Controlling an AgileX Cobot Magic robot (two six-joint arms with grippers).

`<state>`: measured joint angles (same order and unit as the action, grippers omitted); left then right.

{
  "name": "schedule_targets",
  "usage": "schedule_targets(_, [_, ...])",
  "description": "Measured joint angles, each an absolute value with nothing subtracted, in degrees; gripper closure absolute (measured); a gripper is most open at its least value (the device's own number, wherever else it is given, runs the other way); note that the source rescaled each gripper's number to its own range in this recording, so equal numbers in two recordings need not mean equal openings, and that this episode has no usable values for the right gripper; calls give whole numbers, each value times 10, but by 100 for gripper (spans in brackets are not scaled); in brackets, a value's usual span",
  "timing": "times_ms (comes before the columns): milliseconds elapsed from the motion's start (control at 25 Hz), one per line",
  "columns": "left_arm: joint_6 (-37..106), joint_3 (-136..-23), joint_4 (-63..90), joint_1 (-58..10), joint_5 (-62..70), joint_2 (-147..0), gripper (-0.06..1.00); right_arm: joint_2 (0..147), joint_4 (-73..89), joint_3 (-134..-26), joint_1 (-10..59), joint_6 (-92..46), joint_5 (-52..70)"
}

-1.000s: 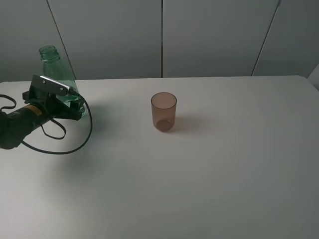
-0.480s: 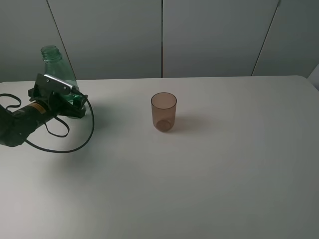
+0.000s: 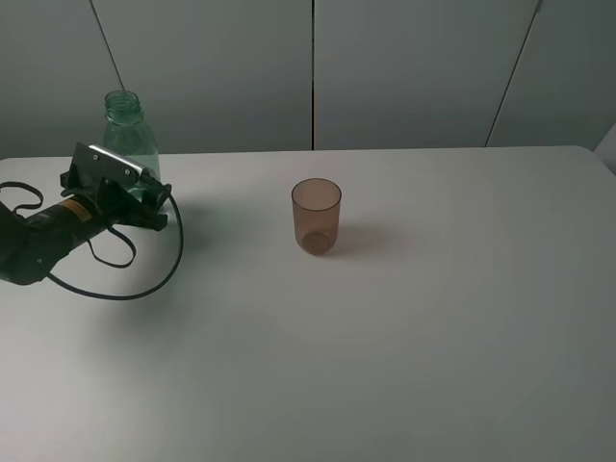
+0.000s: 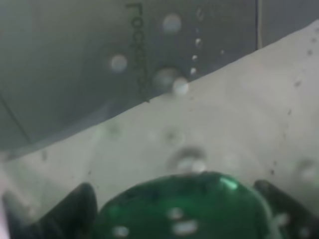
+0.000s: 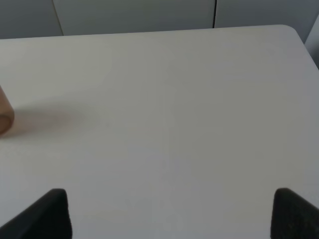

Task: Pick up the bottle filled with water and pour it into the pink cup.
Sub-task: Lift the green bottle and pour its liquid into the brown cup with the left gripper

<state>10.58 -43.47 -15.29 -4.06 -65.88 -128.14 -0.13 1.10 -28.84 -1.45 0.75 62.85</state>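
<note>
leftward, translucent green bottle clamped in left gripper, right gripper apart, tapered pink cup

text: dark vertical lettering, blurred, begins "roc" | surface: cannot tell

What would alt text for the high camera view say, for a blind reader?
The left pincer grips an upright green bottle low down, on the left of a white table; a pink cup stands apart near the middle.
</note>
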Motion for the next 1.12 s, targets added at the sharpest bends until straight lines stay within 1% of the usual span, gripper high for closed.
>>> schedule_targets(280, [106,-437,-217,-54,-618,-1207,91,-1,11,-288,-15,8,628])
schedule_targets(480, [81,-485,-317,-57,-553,-1165,91,-1,11,-288,-15,8,628])
schedule_targets(760, [55,-644,-413,-92,-383,-1162,91,-1,11,-288,-15,8,628])
schedule_targets(920, [50,-731,-459,-115,-364,-1182,91,-1,11,-288,-15,8,628])
schedule_targets(1120, [48,-826,-503,-144,-375,-1245,91,-1,11,-288,-15,8,628])
